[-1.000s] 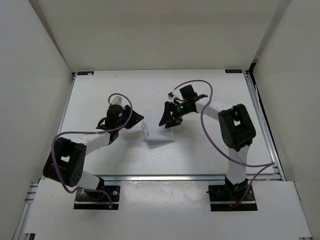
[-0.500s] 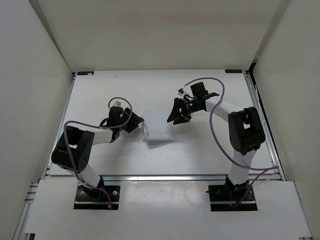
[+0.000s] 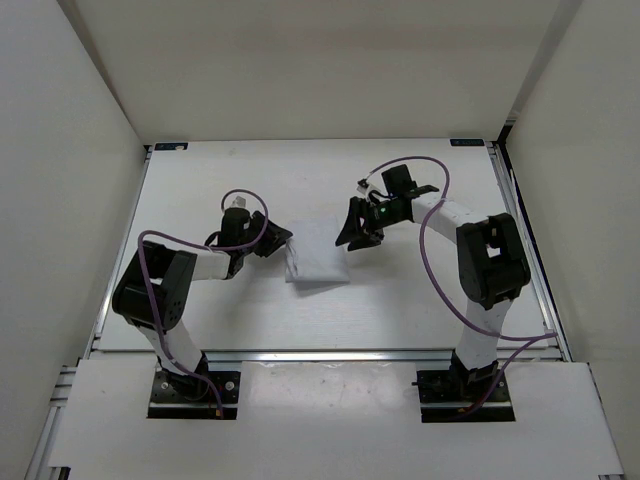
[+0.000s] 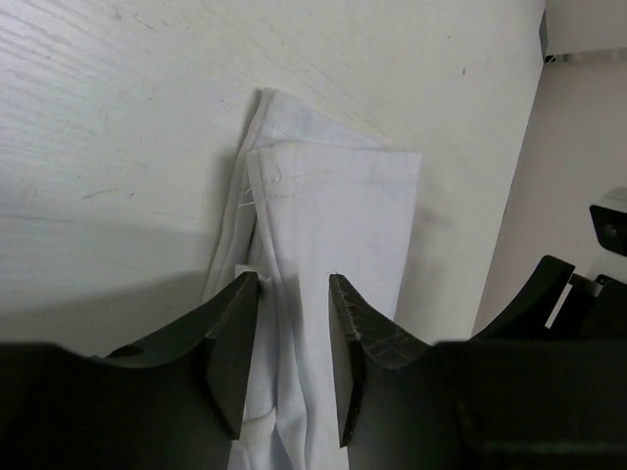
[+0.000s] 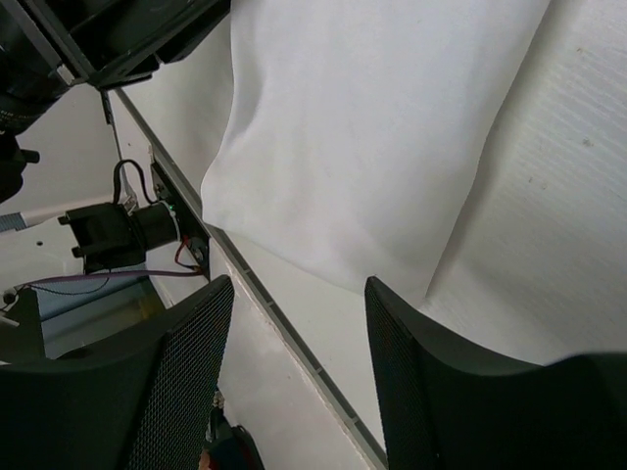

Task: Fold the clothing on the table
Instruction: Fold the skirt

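- the clothing (image 3: 317, 258) sits pretty much dead centre of the table (image 3: 230, 180) in the overhead view; small white rectangle-ish piece lying flat, looks already doubled over
- the left wrist view shows the layers better; the clothing (image 4: 333, 215) has a stitched hem across the top layer, and another layer peeks out along its left edge, a bit wrinkly
- left gripper (image 3: 272, 241) is right at the clothing's left edge in the overhead shot; in its own camera the left gripper (image 4: 294, 294) has its fingers (image 4: 235, 352) apart with a narrowish gap, straddling the cloth's folded edge; not clamped on it as far as I can see
- right gripper (image 3: 358, 230) is by the clothing's upper right corner; its wrist view shows the right gripper (image 5: 299, 294) spread wide, holding nothing; the clothing (image 5: 372, 127) fills the upper middle there, its edge showing between the fingers; can't tell if anything touches
- purple cables (image 3: 425, 240) loop off both arms; metal rail (image 3: 330, 352) runs along the table's bottom edge
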You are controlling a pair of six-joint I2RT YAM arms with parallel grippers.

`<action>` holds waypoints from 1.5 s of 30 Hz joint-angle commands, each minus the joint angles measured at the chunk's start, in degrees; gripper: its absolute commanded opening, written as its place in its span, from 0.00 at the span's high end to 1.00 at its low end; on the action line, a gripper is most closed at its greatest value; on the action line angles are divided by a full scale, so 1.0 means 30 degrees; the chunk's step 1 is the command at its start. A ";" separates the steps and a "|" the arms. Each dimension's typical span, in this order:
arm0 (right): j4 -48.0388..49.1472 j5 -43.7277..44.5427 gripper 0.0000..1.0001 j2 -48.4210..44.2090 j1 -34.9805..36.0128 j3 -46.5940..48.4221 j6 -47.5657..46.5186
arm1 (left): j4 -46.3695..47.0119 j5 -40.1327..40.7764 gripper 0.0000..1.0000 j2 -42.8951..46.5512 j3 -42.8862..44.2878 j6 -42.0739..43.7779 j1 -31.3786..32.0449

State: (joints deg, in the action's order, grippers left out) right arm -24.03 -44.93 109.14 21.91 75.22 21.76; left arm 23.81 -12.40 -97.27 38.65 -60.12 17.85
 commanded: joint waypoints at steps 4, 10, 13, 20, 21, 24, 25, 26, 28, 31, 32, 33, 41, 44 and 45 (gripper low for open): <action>-0.0661 -0.0054 0.39 0.0328 -0.0038 0.1001 -0.0427 | 0.0940 -0.0963 0.59 -0.0914 0.1001 -0.0205 0.0028; -0.0516 -0.0053 0.41 0.0211 -0.0244 0.1059 -0.0279 | 0.0939 -0.1255 1.00 -0.1062 0.1060 -0.0408 -0.0059; -0.0311 -0.0054 0.42 0.0095 -0.0420 0.0796 -0.0162 | 0.1028 -0.1956 1.00 -0.0653 0.1556 -0.0673 -0.0176; 0.0069 0.0035 0.42 0.0035 -0.0507 0.0385 0.0071 | 0.0236 -0.3160 1.00 -0.0270 0.3578 -0.0440 0.0116; 0.0042 -0.0111 0.42 0.0122 -0.0623 0.0443 0.0100 | 0.0207 -0.3421 1.00 -0.0329 0.3899 -0.0294 0.0116; -0.0075 -0.0025 0.42 0.0005 -0.0653 0.0356 0.0187 | 0.0382 -0.3454 1.00 -0.0708 0.4311 -0.0206 0.0145; 0.0012 -0.0024 0.42 -0.0081 -0.0711 0.0240 0.0044 | 0.0354 -0.3511 1.00 -0.0942 0.4487 -0.0060 0.0145; 0.0013 -0.0111 0.43 -0.0082 -0.0683 0.0152 0.0071 | 0.0411 -0.3425 1.00 -0.1350 0.4691 -0.0059 0.0116; 0.0215 -0.0345 0.42 -0.0110 -0.0653 0.0005 0.0130 | 0.0353 -0.3220 1.00 -0.2023 0.5014 0.0263 -0.0147; 0.0366 -0.0522 0.48 -0.0112 -0.0391 -0.0084 0.0130 | 0.0528 -0.3509 1.00 -0.3486 0.5629 0.0645 -0.0352; 0.0045 -0.0493 0.52 -0.0053 -0.0390 0.0178 -0.0015 | 0.0674 -0.3483 1.00 -0.4102 0.5863 0.0558 -0.0411; -0.0306 -0.0464 0.53 0.0237 -0.0245 0.0354 0.0012 | 0.0879 -0.3628 1.00 -0.4224 0.6416 0.0615 -0.0412; -0.0778 -0.0494 0.61 0.0241 0.0167 0.0533 -0.0223 | -0.0642 -0.3163 0.86 -0.6715 0.8736 0.1465 -0.0587; -0.0691 -0.0522 0.62 0.0182 -0.0067 0.0415 -0.0280 | -0.0760 -0.2722 0.64 -0.6015 0.8005 0.1553 -0.0879; -0.0546 -0.0609 0.62 0.0095 -0.0097 0.0328 -0.0193 | -0.0760 -0.2750 0.61 -0.5723 0.7946 0.1553 -0.1083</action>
State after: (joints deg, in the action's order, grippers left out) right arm -25.61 -45.32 110.00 22.39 75.22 21.82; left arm 22.33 -21.71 -118.54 62.67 -56.58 15.94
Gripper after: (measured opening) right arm 0.383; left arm 0.366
